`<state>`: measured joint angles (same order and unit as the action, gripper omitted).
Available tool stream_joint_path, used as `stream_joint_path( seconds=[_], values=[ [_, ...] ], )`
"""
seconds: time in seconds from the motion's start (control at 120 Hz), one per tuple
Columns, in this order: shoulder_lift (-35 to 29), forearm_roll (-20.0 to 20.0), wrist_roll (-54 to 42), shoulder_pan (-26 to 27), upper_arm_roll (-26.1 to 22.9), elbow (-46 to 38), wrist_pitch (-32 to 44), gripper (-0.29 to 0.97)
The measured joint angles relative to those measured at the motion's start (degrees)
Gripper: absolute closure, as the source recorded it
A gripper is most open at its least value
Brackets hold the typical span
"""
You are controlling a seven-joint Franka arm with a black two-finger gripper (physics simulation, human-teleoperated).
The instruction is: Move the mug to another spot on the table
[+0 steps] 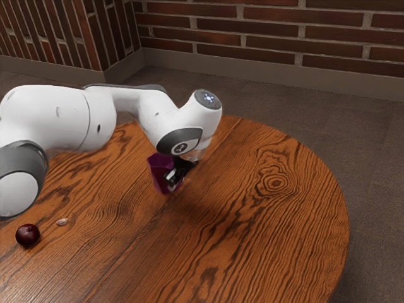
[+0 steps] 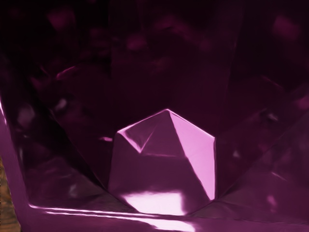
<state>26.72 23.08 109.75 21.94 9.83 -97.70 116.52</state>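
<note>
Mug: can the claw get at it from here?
Probably yes. The claw sits right at the mug, with the wrist view looking into its inside, and nothing on the table stands between them.

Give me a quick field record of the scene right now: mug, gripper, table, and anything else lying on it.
mug: purple, faceted, near the table's middle, directly under the hand
gripper: down at the mug's rim; whether it grips cannot be read
wrist view: looks into the mug's glossy purple inside
table: round, wood-grained
other items: dark red round fruit and small pale piece, close together near the exterior view's left edge, well apart from the mug
</note>
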Motion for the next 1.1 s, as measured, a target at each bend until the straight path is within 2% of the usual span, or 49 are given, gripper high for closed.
stream_joint_path(
  seconds=[0.3, 0.9, 1.1],
  values=[
    [3.1, 2.8, 0.1, -1.4, -0.1, 1.8, -1.6, 0.57],
    [4.7, 2.3, 0.1, -1.5, -0.2, 0.3, 4.7, 0.57],
    [4.5, 3.0, -0.4, -1.4, -0.2, -0.9, 8.4, 0.43]
  ],
)
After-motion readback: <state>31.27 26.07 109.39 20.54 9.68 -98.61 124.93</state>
